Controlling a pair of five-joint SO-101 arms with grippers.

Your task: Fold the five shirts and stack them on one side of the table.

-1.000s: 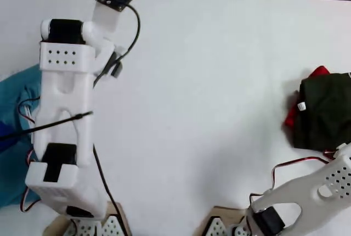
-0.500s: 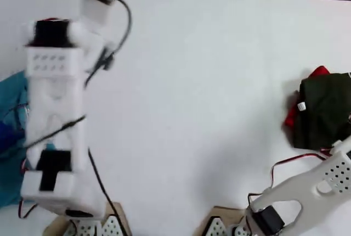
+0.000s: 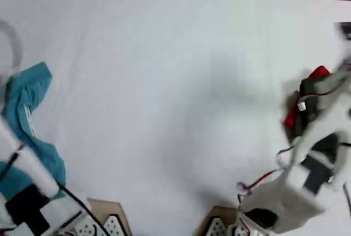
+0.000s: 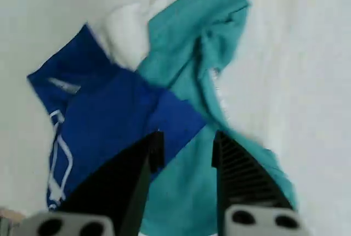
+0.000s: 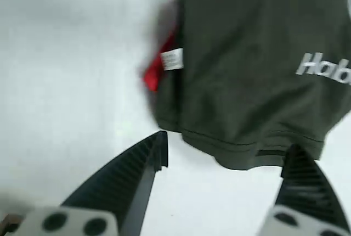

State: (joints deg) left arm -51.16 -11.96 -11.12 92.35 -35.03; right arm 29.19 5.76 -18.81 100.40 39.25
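A crumpled teal shirt (image 3: 27,115) lies at the table's left edge. In the left wrist view it (image 4: 205,44) overlaps a blue shirt (image 4: 104,115) and a white shirt (image 4: 129,27). My left gripper (image 4: 186,148) hangs open above the blue and teal cloth, holding nothing. At the right edge a folded dark green shirt (image 5: 247,66) rests on a red shirt (image 5: 156,71). My right gripper (image 5: 227,151) stands wide open over the near edge of that stack (image 3: 307,90), with nothing between its fingers.
The white table (image 3: 175,82) is bare across its middle. The left arm (image 3: 24,192) sits at the front left corner and the right arm (image 3: 307,175) at the front right, partly covering the folded stack. Arm bases stand at the front edge.
The left arm swung off the table's left middle toward the front left corner, uncovering the teal shirt. The right arm rose from the front right corner over the dark green stack.
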